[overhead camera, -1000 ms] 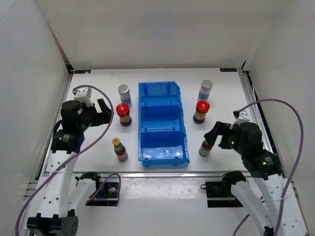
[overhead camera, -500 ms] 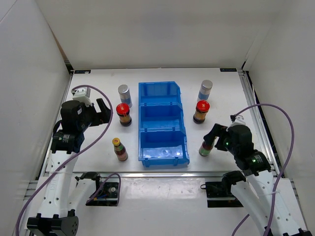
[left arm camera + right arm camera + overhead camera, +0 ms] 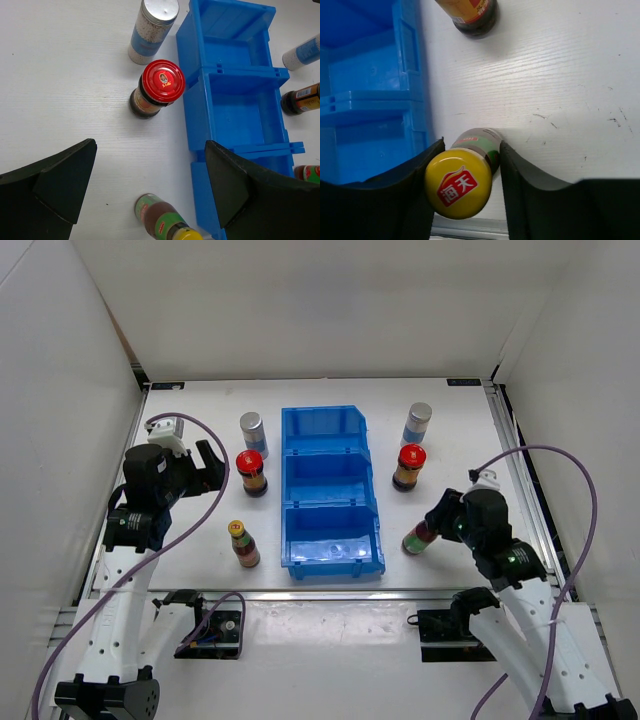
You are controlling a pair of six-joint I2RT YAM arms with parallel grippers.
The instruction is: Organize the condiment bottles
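In the blue bin (image 3: 328, 485) nothing lies yet; all six condiment bottles (image 3: 252, 430) sit outside. The right gripper (image 3: 470, 155) clamps one yellow-capped bottle (image 3: 458, 189); the left gripper (image 3: 150, 150) gapes wide, empty.

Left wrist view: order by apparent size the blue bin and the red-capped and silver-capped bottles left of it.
Largest: blue bin.
Then red-capped bottle and silver-capped bottle, too alike to rank.

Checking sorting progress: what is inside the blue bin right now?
Nothing shows inside the blue bin: all three compartments look bare in the top view. A strip of floor behind each near wall is hidden.
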